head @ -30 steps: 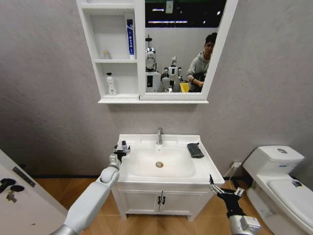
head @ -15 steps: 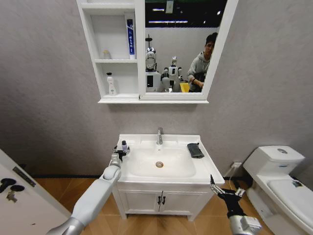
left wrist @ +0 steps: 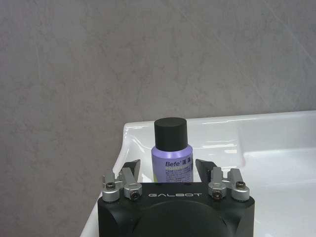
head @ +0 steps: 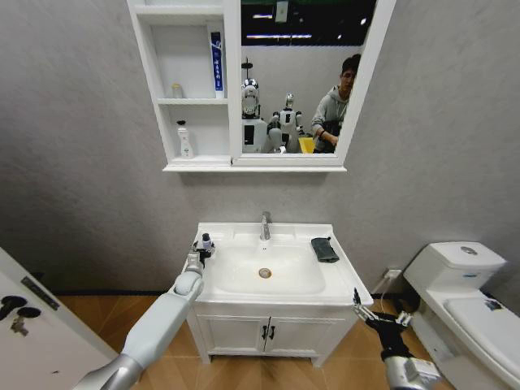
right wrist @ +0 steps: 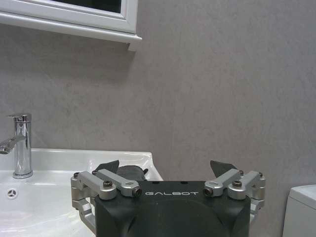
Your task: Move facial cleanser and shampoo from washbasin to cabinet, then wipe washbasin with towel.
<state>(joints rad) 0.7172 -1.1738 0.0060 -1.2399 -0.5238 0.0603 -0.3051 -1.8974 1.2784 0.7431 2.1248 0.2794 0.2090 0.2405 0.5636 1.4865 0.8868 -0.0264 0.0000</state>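
Note:
A small purple bottle with a black cap, probably the shampoo, stands on the washbasin's back left corner. My left gripper is open around it, with a gap on each side of the bottle. In the head view the left gripper is at that corner. A blue and white tube, probably the facial cleanser, stands on the cabinet's upper shelf. The dark towel lies folded on the basin's right rim. My right gripper hangs open, low, off the basin's front right corner, facing the towel.
The chrome tap stands at the back middle of the basin. A white bottle and a small jar stand on the cabinet shelves beside the mirror. A white toilet is to the right. The two-door vanity is below.
My left gripper has edged forward around the purple bottle. The right gripper has drifted slightly to the right.

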